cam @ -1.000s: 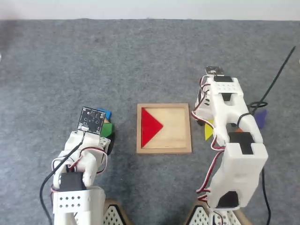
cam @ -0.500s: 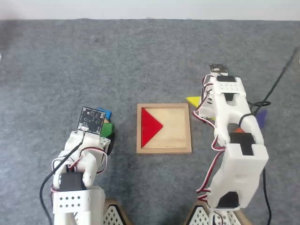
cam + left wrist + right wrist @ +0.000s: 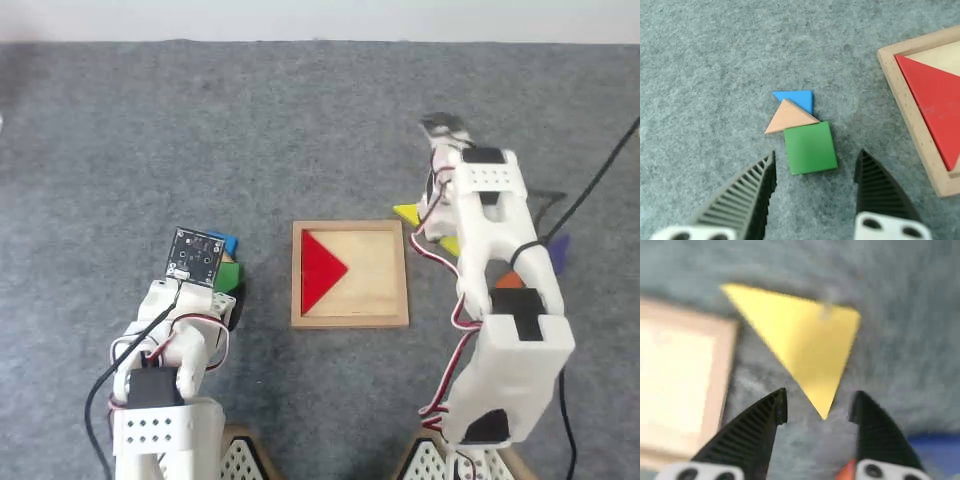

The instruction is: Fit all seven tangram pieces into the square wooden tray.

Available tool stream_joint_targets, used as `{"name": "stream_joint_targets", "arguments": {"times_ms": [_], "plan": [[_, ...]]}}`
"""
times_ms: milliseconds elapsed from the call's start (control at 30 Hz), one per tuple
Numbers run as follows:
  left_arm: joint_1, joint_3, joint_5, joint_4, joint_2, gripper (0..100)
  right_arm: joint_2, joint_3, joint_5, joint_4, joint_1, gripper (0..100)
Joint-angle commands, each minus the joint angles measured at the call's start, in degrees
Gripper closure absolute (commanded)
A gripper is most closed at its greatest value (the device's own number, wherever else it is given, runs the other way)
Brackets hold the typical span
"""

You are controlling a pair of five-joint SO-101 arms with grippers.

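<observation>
Yellow triangular tangram piece (image 3: 800,340), lying just off the upper-right corner of the square wooden tray (image 3: 350,322) in the high view, one corner pointing between the parted, empty jaws of the right gripper (image 3: 820,400).

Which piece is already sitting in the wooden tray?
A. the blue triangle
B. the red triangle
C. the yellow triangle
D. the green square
B: the red triangle lies inside the tray, while the green square, yellow triangle and blue triangle all lie outside it.
</observation>
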Motion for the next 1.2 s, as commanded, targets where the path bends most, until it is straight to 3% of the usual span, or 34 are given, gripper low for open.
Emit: {"name": "stream_joint_targets", "arguments": {"times_ms": [0,100,300,1167], "plan": [[0.18,-0.13,0.7,-0.97,0.26,75,-1.36,-8.18,14.95,3.03,-1.98,65.2],[0.18,0.4,0.7,-1.23,0.26,75,3.03,-10.9,21.45,3.21,-2.33,58.8],[0.18,0.4,0.62,-1.23,0.26,75,7.87,-11.08,32.09,4.26,-2.51,57.8],[0.18,0.4,0.62,-1.23,0.18,75,15.6,-11.34,35.43,-0.31,-2.15,58.3]]}}
